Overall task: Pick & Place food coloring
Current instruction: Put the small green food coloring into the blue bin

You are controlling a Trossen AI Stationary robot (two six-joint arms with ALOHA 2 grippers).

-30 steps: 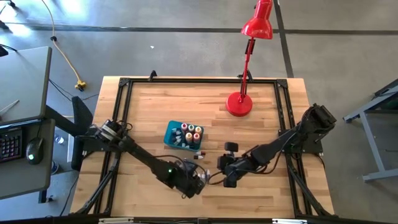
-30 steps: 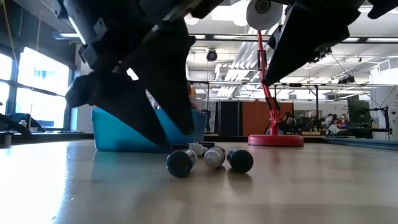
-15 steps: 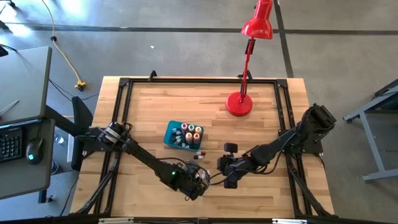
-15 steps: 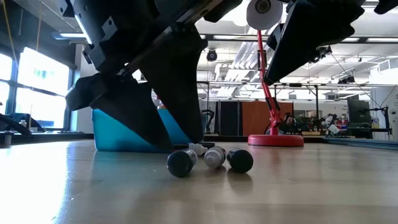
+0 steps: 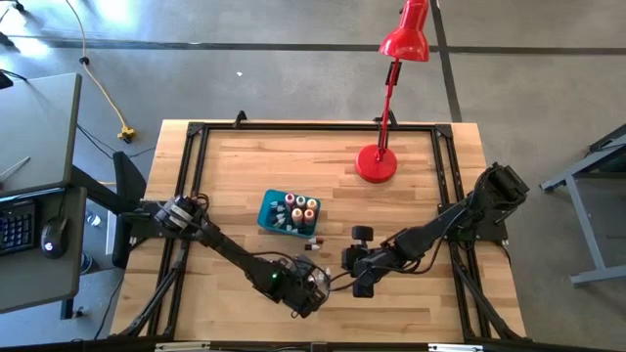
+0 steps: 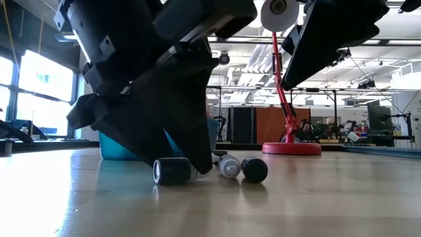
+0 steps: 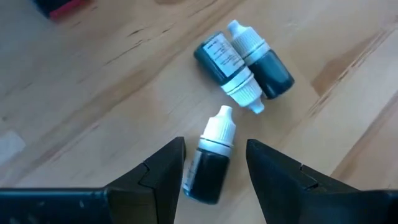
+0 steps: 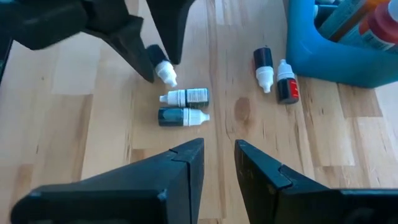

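From above, the left claw (image 5: pixel 311 284) hides the bottle beneath it; its wrist view shows one dark white-capped bottle (image 7: pixel 210 162) lying on the table (image 5: pixel 411 196) between its spread fingers (image 7: pixel 163 174), not pinched as far as shows; two more dark bottles (image 7: pixel 245 65) lie touching each other just beyond; the right claw (image 8: pixel 217 155) hovers near them, part-open and empty; two further bottles, one dark (image 8: pixel 263 66) and one red (image 8: pixel 286 86), lie beside the teal tub (image 8: pixel 323 50); that makes five loose; the tub is cut off there, and the upright bottles (image 5: pixel 296 207) inside are too crowded to count; one red lamp (image 5: pixel 377 161) stands well apart.
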